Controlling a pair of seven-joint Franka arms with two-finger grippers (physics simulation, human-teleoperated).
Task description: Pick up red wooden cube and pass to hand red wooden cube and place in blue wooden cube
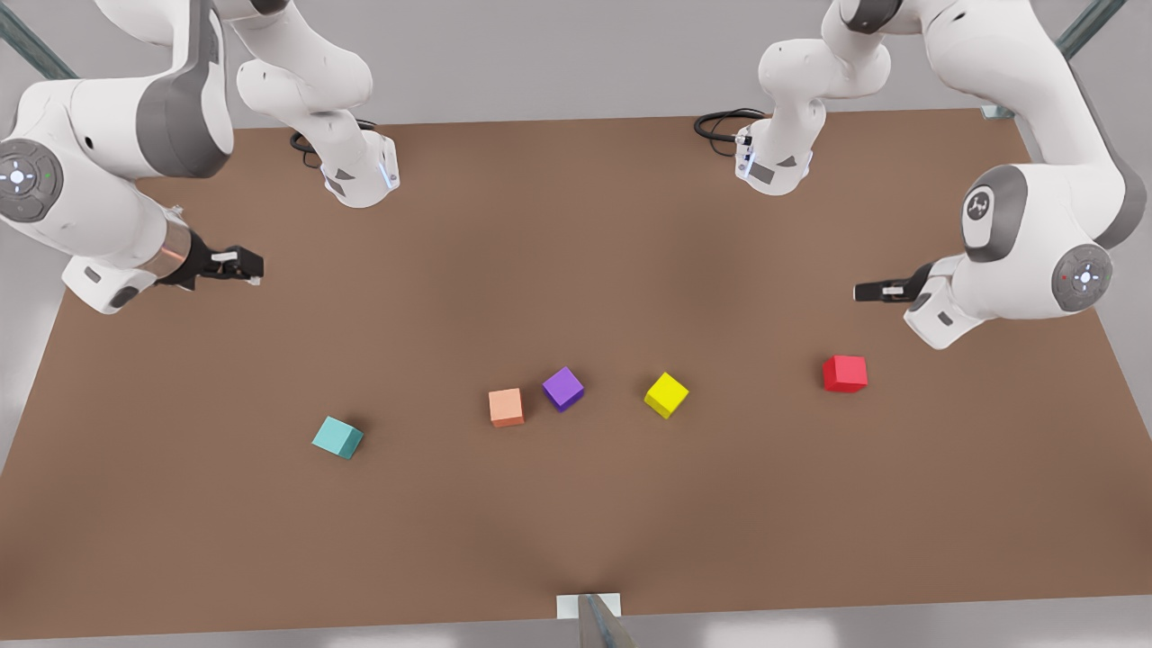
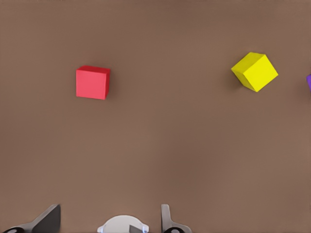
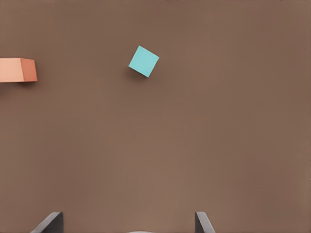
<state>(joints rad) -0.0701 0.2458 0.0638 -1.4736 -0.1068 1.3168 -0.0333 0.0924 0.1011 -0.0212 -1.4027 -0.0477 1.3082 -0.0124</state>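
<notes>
Near the left gripper [image 1: 868, 291], an unlabelled red wooden cube [image 1: 844, 373].

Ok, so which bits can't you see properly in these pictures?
- Purple cube: in the left wrist view the picture's edge cuts it off, leaving just a sliver.
- Pale orange cube: in the right wrist view the edge cuts part of it off.
- Left tool and right tool: in their own wrist views the edge cuts off all but the finger ends, which stand apart.
</notes>
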